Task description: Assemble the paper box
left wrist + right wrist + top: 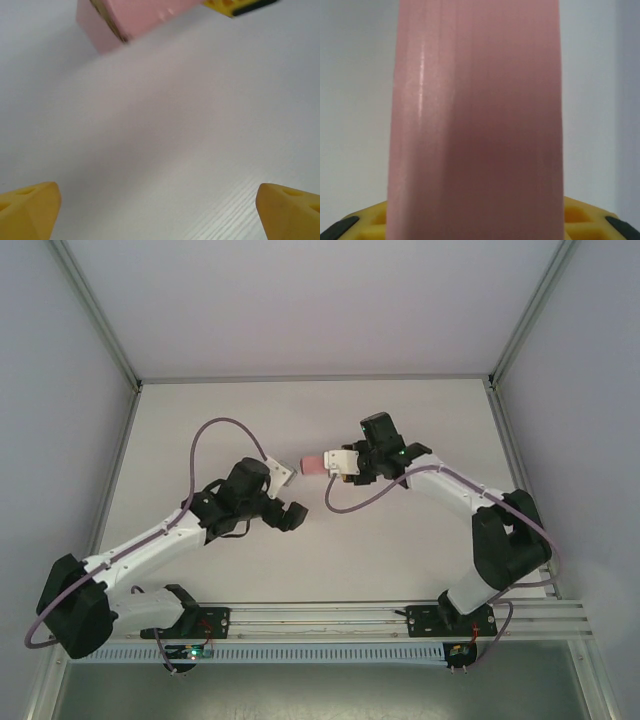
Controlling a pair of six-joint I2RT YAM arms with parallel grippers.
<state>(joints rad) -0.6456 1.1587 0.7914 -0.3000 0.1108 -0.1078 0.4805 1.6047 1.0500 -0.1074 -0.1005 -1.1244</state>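
Bench (300, 420) white and plain, both arms reaching over its middle. Left arm (150, 545) comes up from the near-left corner, and right arm (500, 540) bends in from the near right. The two wrists face each other close together, a bit far of centre.

Right gripper (342, 462) points left, jaws pinching the paper box (314, 464) by one end. In the right wrist view the pink card runs straight up between the yellow tips. The box looks already formed into a small rectangular body, and its free end sticks out left toward the other arm. It hangs well above the bench. The left wrist view has it at the top edge, blurred, with something dark at the end face that I can't make out.

Left gripper (283, 474) sits just beside the box's free end, apart from it. Its jaws are spread wide with nothing between them.

Step in hand, my read: the right presents the box and the left comes in to work or take the free end. To do it well:
- Hold the right pinch light, since thin card should crush or bow easily.
- Hold the box level and steady.
- Bring the left in square to the end face, both tips clearing the sides before closing.
- Press along a crease, not mid-panel.
- Go slow on contact so the box doesn't twist in the right jaws.
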